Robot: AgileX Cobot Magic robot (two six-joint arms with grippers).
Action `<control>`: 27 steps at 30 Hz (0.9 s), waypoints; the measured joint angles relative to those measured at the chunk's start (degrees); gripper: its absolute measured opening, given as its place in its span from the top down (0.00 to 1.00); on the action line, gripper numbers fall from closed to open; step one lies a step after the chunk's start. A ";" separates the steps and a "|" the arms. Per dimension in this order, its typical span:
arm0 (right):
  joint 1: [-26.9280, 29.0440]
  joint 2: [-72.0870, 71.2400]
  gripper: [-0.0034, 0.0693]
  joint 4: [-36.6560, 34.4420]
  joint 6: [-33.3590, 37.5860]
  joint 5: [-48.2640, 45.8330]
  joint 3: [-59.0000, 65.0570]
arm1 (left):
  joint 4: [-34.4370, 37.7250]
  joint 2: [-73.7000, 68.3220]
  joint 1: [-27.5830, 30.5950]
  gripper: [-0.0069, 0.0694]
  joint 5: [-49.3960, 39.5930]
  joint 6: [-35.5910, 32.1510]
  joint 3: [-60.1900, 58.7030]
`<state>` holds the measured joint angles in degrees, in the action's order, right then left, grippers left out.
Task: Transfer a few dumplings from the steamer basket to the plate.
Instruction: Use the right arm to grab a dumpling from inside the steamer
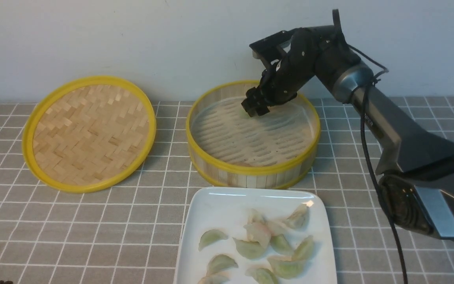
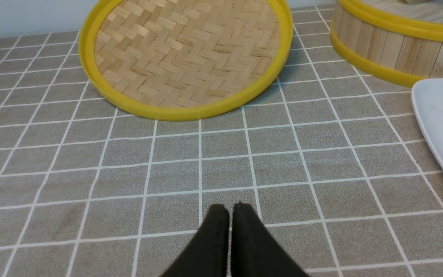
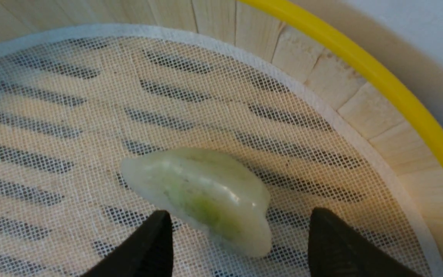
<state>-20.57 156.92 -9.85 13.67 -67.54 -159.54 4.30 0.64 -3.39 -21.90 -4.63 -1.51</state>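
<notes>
Right hand (image 1: 255, 108) in the steamer basket (image 1: 250, 170), upper center; only its wrist view shows us released fingers (image 3: 144, 250) straddling a dumpling (image 3: 198, 196).

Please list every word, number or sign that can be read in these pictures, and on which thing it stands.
None: no text can be read on the plate, basket, lid, dumplings or right arm.

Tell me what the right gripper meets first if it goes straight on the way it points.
Most likely the pale green dumpling, lying on the mesh liner in the steamer basket, right between the open jaws of the right gripper. Depth is unclear.
</notes>
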 joint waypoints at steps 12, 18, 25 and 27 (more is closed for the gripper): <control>0.04 2.71 0.47 -5.40 4.71 4.28 -0.07 | 0.00 0.00 0.00 0.92 0.00 0.00 0.00; 0.04 2.71 0.65 -5.88 4.86 4.53 -0.20 | 0.00 0.00 0.00 0.92 0.00 0.00 0.00; 0.07 0.31 0.65 -5.65 4.05 -3.75 -1.13 | 0.00 0.00 0.00 0.92 0.00 0.00 0.00; 0.07 -0.34 0.65 -5.47 3.35 -4.32 -2.00 | 0.00 0.00 0.00 0.92 0.00 0.00 0.00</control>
<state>-20.50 156.57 -15.31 17.02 -71.86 -161.54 4.30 0.64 -3.39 -21.90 -4.63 -1.51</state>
